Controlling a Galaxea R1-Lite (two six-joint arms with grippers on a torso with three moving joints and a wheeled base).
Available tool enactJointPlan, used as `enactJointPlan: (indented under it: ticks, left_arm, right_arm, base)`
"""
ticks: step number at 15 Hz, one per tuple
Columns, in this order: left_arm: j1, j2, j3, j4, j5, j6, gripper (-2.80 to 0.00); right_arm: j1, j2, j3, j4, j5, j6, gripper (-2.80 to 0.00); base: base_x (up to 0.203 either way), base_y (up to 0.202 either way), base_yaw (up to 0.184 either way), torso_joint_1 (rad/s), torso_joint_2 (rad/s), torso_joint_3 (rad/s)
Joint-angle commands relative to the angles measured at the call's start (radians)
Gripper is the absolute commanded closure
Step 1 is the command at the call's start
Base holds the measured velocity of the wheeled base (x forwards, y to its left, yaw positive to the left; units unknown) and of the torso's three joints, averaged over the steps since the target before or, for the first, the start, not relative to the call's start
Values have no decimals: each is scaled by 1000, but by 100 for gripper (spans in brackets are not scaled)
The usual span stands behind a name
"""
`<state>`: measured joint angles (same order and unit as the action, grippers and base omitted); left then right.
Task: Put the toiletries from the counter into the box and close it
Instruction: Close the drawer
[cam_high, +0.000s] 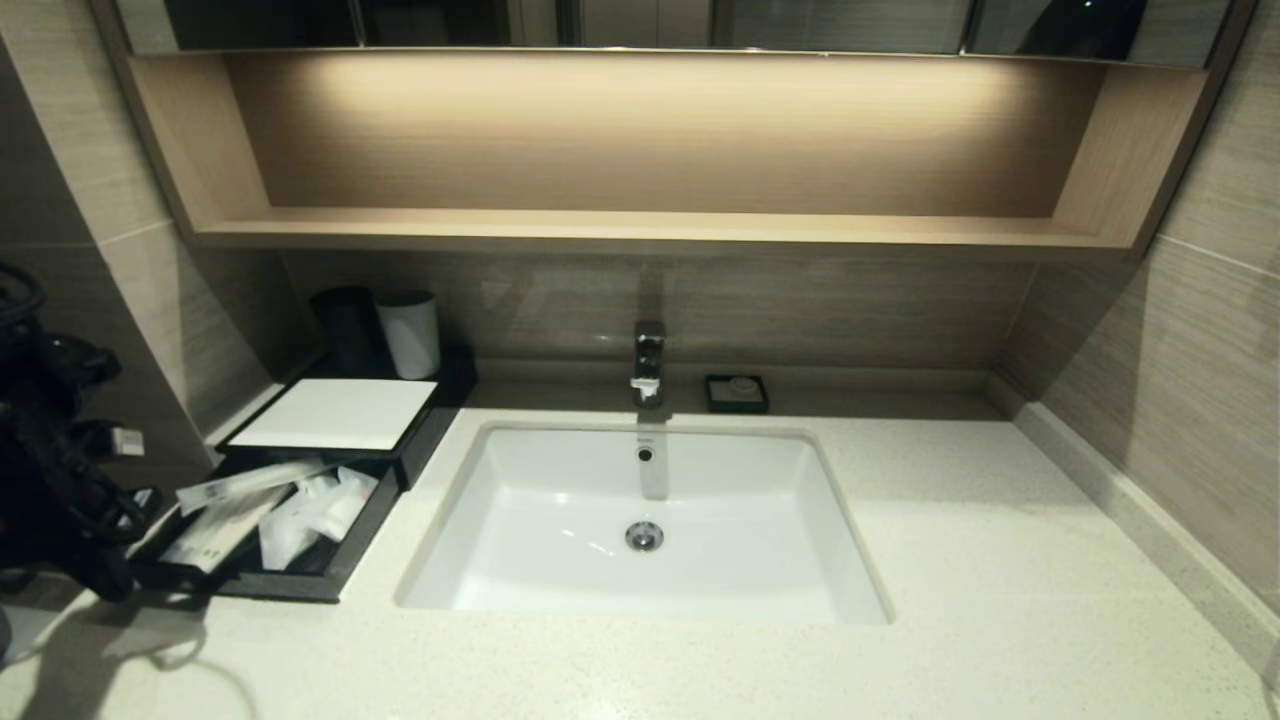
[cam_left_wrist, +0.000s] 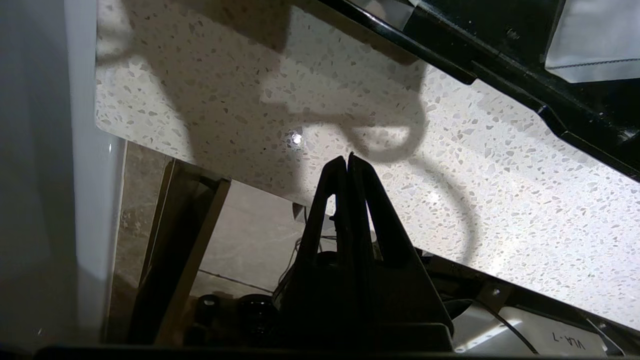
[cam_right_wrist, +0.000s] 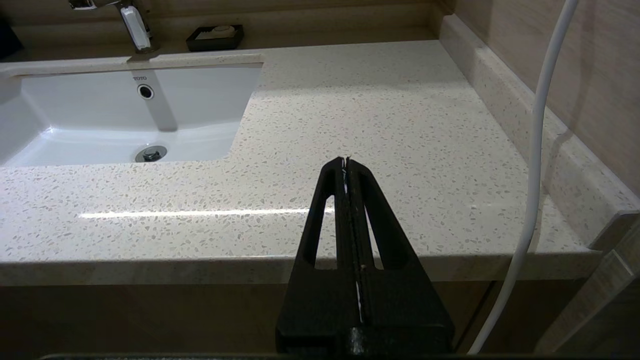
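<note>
On the head view I see the toiletries (cam_high: 275, 505) lying in the box's (cam_high: 335, 412) pulled-out drawer (cam_high: 345, 565); it should slide easily, pushed at its front lip. Left wrist: left end effector (cam_left_wrist: 348, 159) clenched, empty, above the table (cam_left_wrist: 500, 200). Right wrist: right end effector (cam_right_wrist: 346, 161) clenched, parked.

A bathroom: stone vanity counter (cam_high: 1000, 560), inset sink (cam_high: 560, 560), faucet (cam_high: 648, 362)

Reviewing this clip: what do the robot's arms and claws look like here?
Both claws are matte black plastic, each with two long tapered fingers with triangular cut-outs: the left claw and the right claw match. In the head view the left arm is a dark, black mass draped with looping black cables and a small white tag. A white cable runs beside the right claw.
</note>
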<state>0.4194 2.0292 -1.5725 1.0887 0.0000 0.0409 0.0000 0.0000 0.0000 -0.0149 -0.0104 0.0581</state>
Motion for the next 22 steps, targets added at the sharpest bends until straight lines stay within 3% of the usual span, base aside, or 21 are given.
enactJointPlan:
  ticks: [1, 12, 16, 22]
  left_arm:
    - [0, 17, 6, 5, 1, 2, 0]
    - [-4, 112, 2, -145, 5, -3, 0]
    - [-8, 118, -1, -201, -64, -3, 0]
    - [-13, 132, -29, -266, -67, -6, 0]
  right_arm:
    - [0, 2, 0, 0, 0, 0, 0]
    - [0, 1, 0, 0, 0, 0, 0]
    - [2, 2, 0, 0, 0, 0, 0]
    - [2, 0, 0, 0, 0, 0, 0]
  base:
    - [0, 0, 0, 0, 0, 0]
    - [0, 0, 0, 0, 0, 0]
    - [0, 0, 0, 0, 0, 0]
    - [0, 0, 0, 0, 0, 0]
